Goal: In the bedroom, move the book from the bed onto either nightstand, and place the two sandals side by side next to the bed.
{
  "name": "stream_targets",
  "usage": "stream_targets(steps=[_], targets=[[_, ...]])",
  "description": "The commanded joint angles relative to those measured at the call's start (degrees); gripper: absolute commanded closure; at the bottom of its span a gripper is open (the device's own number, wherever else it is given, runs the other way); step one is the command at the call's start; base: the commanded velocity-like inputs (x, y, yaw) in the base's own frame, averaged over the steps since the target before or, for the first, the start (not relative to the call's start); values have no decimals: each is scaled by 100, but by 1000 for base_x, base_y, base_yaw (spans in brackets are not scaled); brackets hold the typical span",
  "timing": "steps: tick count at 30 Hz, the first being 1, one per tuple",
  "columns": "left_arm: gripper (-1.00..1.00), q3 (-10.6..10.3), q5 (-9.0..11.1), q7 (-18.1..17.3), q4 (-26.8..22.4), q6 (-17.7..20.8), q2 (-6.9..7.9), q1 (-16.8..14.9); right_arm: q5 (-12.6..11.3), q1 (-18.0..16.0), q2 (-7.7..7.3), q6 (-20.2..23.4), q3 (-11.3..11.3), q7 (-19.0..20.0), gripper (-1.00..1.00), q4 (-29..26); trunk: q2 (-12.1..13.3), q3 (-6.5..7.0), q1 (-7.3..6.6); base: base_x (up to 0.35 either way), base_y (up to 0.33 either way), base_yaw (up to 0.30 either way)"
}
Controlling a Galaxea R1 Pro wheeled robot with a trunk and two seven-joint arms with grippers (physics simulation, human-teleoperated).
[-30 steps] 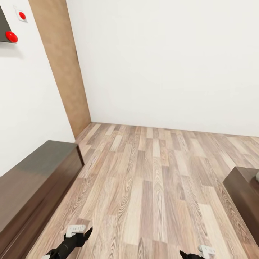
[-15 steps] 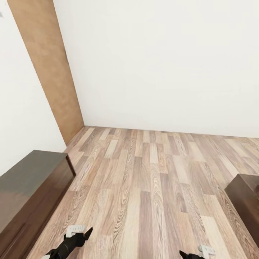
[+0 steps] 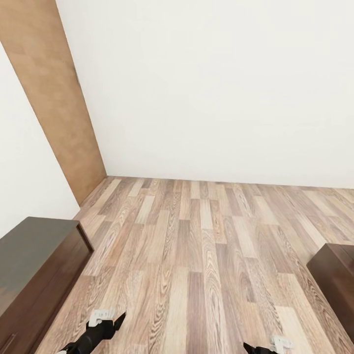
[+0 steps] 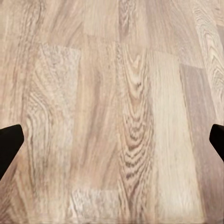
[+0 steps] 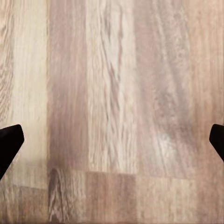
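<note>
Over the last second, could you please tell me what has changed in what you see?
The view itself has shifted, so the camera moved, not the furniture: the red buttons on the left wall have left the picture, and the dark cabinet at left and the dark furniture corner at right sit lower. Nothing was gripped or released. The left gripper and right gripper hang over bare wood floor as before, jaws apart.

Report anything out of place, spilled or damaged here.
Nothing stands out. The wood floor looks unmarked, the white wall plain, and the dark cabinet stands square against the side wall. Both grippers hang open over bare planks.
</note>
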Motion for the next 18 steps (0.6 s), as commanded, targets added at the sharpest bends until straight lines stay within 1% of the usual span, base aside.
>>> stream_targets(steps=[1, 2, 4, 5, 6, 12, 18], targets=[[-100, 59, -94, -64, 38, -67, 29, 28, 95, -5, 33, -27, -76, 51, -100, 36, -2, -4, -1, 0, 0, 0], [-100, 55, -128, -72, 70, -98, 61, 60, 128, -5, 66, -26, -105, 83, -100, 68, -2, -4, -1, 0, 0, 0], [-100, 55, -195, -72, 135, -125, 126, 125, 150, -5, 69, -26, -164, 88, -100, 133, -2, -4, -1, 0, 0, 0], [-100, 53, -229, -71, 167, -106, 120, 158, 140, -5, 67, -25, -195, 97, -100, 165, -2, -4, -1, 0, 0, 0], [-100, 52, -252, -70, 200, -99, 96, 191, 136, -5, 66, -24, -212, 102, -100, 197, -2, -4, -1, 0, 0, 0], [-100, 53, -245, -55, 395, -82, -99, 388, 115, 3, 58, -23, -212, 108, -100, 391, -2, -4, -1, 0, 0, 0], [-100, 56, -240, -52, 590, -81, -138, 585, 110, 4, 58, -24, -212, 91, -100, 584, -2, -4, -1, 0, 0, 0]])
